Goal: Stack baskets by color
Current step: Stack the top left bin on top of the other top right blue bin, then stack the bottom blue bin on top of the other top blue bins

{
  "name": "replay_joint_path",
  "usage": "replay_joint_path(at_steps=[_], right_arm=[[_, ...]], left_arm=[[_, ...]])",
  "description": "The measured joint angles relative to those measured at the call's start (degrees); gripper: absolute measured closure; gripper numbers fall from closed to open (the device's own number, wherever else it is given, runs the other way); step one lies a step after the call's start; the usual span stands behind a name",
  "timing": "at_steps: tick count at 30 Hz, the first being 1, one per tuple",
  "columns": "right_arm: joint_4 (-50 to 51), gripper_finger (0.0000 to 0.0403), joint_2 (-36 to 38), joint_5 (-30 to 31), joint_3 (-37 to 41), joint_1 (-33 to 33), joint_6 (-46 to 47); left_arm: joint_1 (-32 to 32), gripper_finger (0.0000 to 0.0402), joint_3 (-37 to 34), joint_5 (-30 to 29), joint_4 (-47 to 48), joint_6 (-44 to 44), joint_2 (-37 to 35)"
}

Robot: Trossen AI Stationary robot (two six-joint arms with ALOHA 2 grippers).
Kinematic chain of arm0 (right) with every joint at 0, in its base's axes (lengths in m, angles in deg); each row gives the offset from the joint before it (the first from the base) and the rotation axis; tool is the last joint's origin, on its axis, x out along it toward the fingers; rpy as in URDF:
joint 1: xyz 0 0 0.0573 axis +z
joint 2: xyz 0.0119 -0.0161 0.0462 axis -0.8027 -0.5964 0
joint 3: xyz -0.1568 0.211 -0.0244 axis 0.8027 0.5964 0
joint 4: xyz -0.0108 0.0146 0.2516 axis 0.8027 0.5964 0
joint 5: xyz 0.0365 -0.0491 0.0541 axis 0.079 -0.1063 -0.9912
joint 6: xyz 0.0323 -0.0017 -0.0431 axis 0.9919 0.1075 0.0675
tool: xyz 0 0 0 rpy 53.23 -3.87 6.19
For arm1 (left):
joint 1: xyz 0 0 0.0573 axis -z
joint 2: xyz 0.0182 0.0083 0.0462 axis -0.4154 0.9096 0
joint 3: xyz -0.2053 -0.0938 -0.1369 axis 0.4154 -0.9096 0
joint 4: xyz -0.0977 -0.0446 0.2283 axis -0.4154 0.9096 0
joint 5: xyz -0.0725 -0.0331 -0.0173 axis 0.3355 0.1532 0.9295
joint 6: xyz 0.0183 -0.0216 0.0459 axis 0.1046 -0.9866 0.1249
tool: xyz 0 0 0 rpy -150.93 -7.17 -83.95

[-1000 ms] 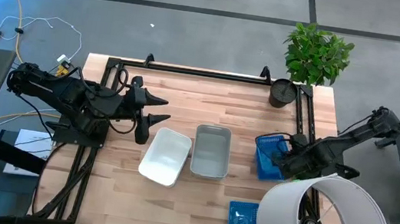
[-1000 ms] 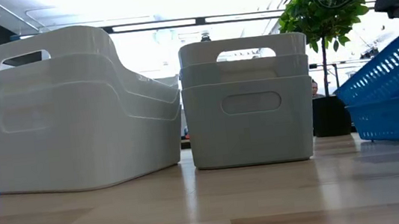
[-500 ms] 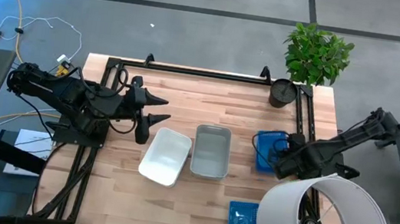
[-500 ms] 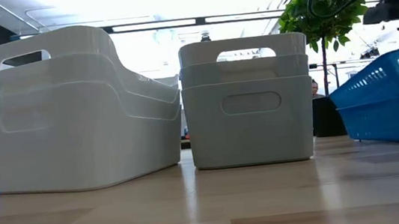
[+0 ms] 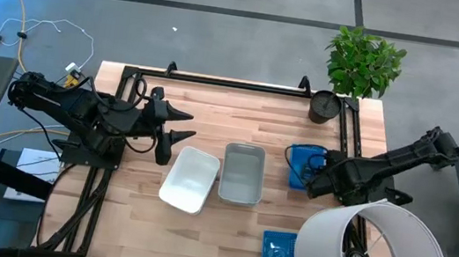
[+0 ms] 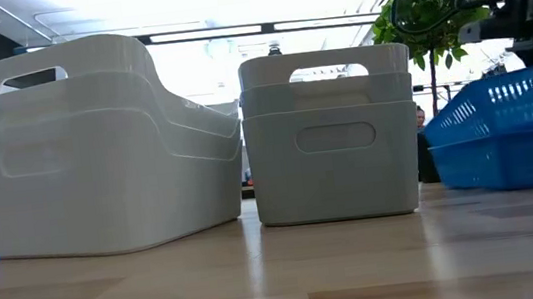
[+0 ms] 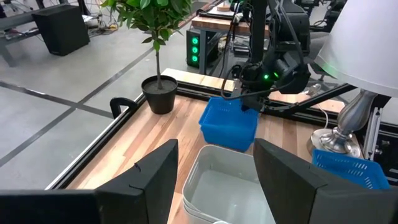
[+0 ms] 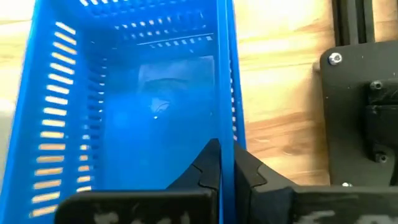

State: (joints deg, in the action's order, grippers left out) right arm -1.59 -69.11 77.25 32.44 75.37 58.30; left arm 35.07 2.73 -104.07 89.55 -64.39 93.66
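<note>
At the table's right, 1 blue basket (image 5: 303, 163) is pinched by its rim in the right gripper (image 5: 319, 178).
The other blue basket (image 5: 278, 256) lies toward the near edge, nearer this arm; the left gripper (image 5: 178, 131) is held spread.

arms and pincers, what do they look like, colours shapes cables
Both arms are dark, nearly black, built of jointed segments with black cables looped along them. The left pincer ends in two broad, flat, wedge-shaped black fingers. The right pincer has the same black fingers, and green indicator lights glow on its wrist housing in the left wrist view.
</note>
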Motion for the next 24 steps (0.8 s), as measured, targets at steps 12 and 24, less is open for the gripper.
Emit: replay_joint_path(at_steps=[12, 24], right_arm=[[0.3, 0.0402, 0.0, 1.5, 0.0, 0.0, 0.4], [1.2, 0.0261, 0.0, 3.0, 0.0, 0.0, 1.1]], left_arm=[[0.0, 0.0204, 0.0, 0.0, -0.5, 0.0, 0.0], [0.0, 0.0204, 0.0, 0.2, -2.7, 0.0, 0.0]])
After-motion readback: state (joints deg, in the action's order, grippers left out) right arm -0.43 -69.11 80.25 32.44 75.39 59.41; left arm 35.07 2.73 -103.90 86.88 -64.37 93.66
